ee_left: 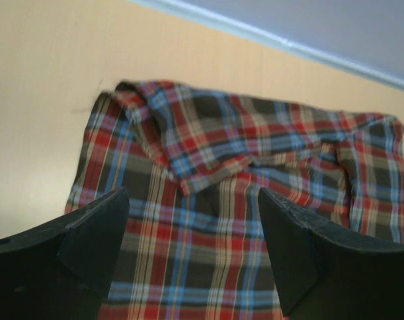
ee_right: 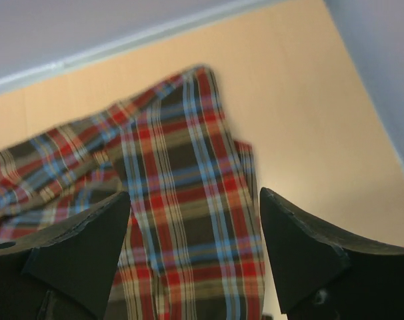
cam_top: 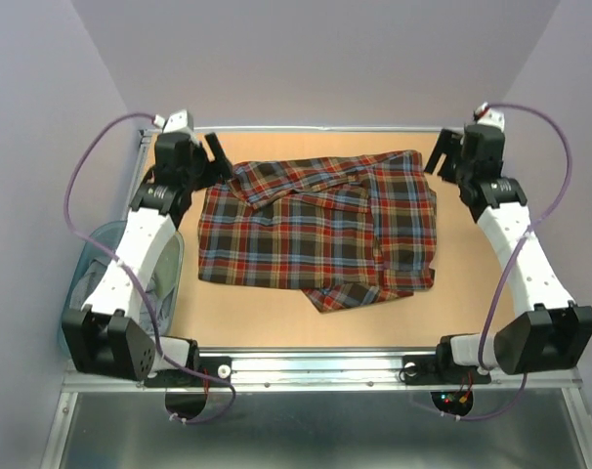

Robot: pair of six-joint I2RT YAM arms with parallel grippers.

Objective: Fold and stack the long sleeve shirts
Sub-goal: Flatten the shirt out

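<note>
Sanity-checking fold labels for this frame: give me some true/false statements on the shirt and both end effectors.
1. The left end effector and the right end effector are both open and hold nothing. True.
2. The plaid shirt hangs over the near edge of the table. False: it lies wholly on the table.
3. The left end effector is by the shirt's far left corner. True.
4. A second shirt is stacked on the plaid one. False: only this one shirt, partly folded, lies on the table.
</note>
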